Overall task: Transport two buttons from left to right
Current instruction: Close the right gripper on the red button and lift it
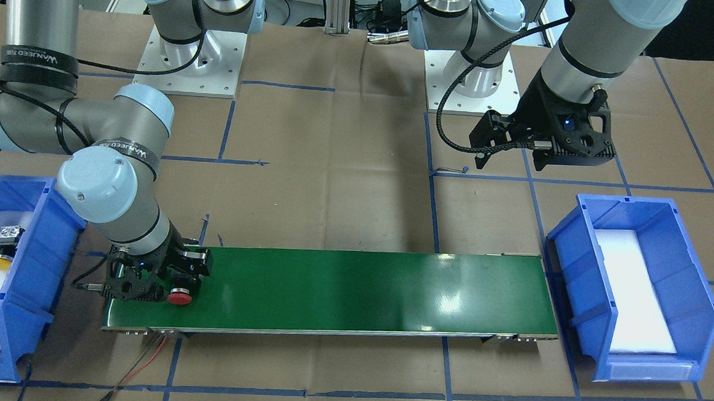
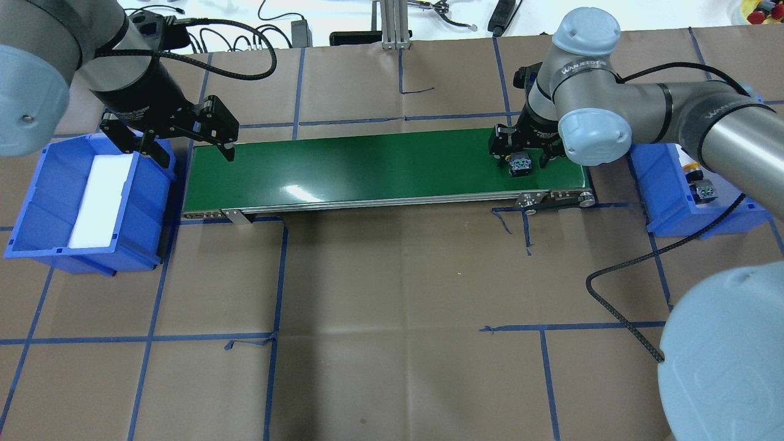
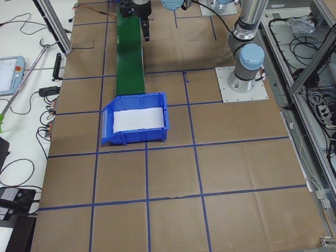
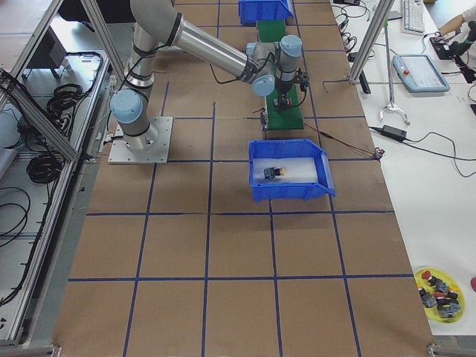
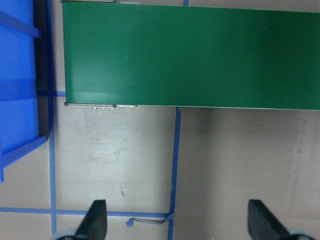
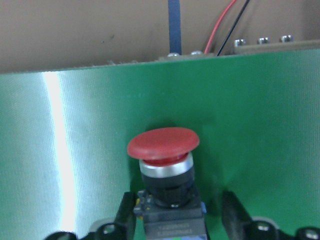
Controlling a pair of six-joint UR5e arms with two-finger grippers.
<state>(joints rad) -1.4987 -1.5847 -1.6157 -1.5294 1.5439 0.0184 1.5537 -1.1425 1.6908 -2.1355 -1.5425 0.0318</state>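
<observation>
The red button [image 1: 179,297] lies on the green conveyor belt [image 1: 359,291] at its end on the robot's right; its grey-white block end [image 2: 521,165] shows from above. My right gripper [image 6: 180,220] is open and straddles the button's black body [image 6: 170,192], with a small gap at one finger. The yellow button [image 1: 0,257] lies on white foam in the blue bin [image 1: 35,253] on the robot's right, also the yellow button [image 4: 274,172]. My left gripper [image 5: 178,222] hangs wide open and holds nothing, above the bare table beside the belt's other end near the left blue bin [image 2: 37,208].
The left bin holds only a white foam pad [image 2: 98,199]. Red and black wires [image 1: 148,354] trail from the conveyor's end. A black cable [image 2: 618,306] loops over the table. A yellow dish of spare parts [image 4: 439,294] sits on the side bench.
</observation>
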